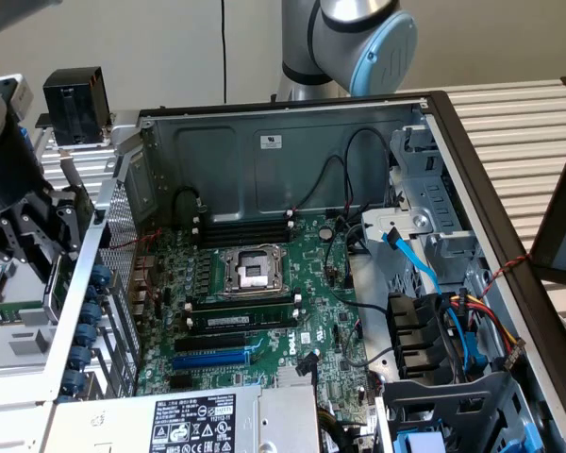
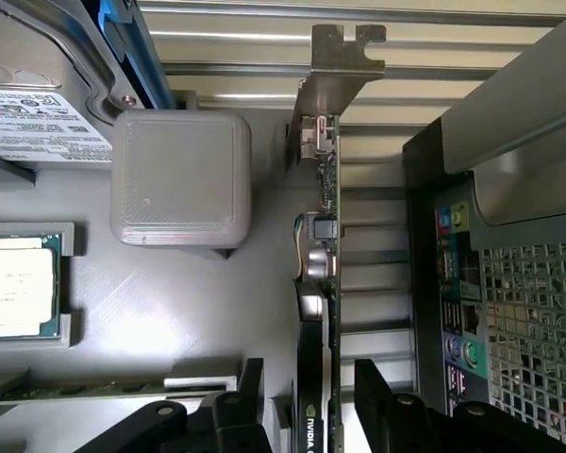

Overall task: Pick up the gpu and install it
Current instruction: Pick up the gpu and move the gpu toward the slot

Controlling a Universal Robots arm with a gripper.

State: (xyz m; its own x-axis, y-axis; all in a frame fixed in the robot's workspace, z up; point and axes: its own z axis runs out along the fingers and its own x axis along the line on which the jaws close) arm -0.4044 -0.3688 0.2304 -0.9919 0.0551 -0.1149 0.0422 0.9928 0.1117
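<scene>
You've got the open computer case (image 1: 264,142) on the slatted worktop (image 1: 528,123), with the motherboard (image 1: 264,302) inside. The grey tray (image 2: 170,311) sits just outside the case's rear panel. The gpu (image 2: 319,255) stands on edge at the tray edge nearest the case, silver bracket at its far end. The end effector (image 2: 311,401) is open, fingers (image 2: 377,401) straddling the gpu with gaps both sides, nothing gripped.

The gpu (image 2: 321,283) stands upright on its long edge, seen edge-on. It is a thin green board with a black cooler on one face and a silver bracket at one end. It sits just outside the computer case (image 2: 509,283).
</scene>
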